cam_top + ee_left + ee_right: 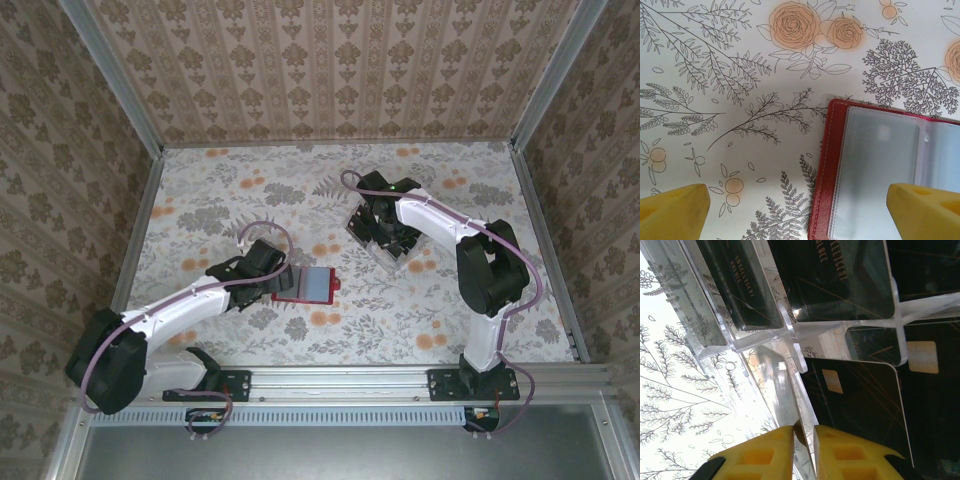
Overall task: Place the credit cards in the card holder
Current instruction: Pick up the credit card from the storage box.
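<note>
Credit cards [855, 405] fill the clear tray [790, 334]; my right tool [803, 432] nearly together, grip unclear; left tool [797, 189] apart over card holder [880, 165].

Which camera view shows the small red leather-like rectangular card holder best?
The top external view: the whole card holder lies open and uncropped. The left wrist view is closer but crops it, showing its red stitched edge and clear inner pocket. The right wrist view faces the black cards in the clear tray.

One red card holder [305, 285], one clear slotted tray [790, 335], one table [220, 190]. At least four black credit cards [860, 410]; their full number cannot be told.
</note>
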Tool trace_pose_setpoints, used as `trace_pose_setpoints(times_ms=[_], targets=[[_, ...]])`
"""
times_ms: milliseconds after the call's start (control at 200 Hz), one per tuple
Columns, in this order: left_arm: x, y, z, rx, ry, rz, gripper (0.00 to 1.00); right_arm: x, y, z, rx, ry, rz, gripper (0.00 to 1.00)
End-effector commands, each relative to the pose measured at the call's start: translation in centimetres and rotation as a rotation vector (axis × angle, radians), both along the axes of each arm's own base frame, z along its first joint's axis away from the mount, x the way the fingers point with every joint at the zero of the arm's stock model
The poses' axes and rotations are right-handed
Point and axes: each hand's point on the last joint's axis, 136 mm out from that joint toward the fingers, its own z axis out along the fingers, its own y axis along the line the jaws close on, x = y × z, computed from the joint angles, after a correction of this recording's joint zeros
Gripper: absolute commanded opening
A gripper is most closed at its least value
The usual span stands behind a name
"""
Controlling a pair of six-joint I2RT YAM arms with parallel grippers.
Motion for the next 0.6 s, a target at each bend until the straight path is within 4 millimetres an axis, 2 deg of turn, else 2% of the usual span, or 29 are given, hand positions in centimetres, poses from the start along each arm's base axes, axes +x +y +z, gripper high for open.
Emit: trace_pose_setpoints(times_ms=[0,335,450,595], targets=[[0.4,-0.3,0.1,-0.007,-0.003,-0.007,1.00,-0.1,0.4,1.4,0.023,-0.019,0.024,0.18],[0.5,0.0,-0.1,0.018,0.009,-0.005,1.00,-0.5,1.1,1.8,0.056,0.004,0.059,0.11],[0.2,1.3,-0.4,0.087,0.039,0.039,1.00,-0.6,1.5,2.3,0.077,0.008,0.067,0.05],[-0.2,2.9,-0.5,0.152,0.060,0.091,1.00,-0.5,2.0,3.8,0.113,-0.022,0.073,0.00]])
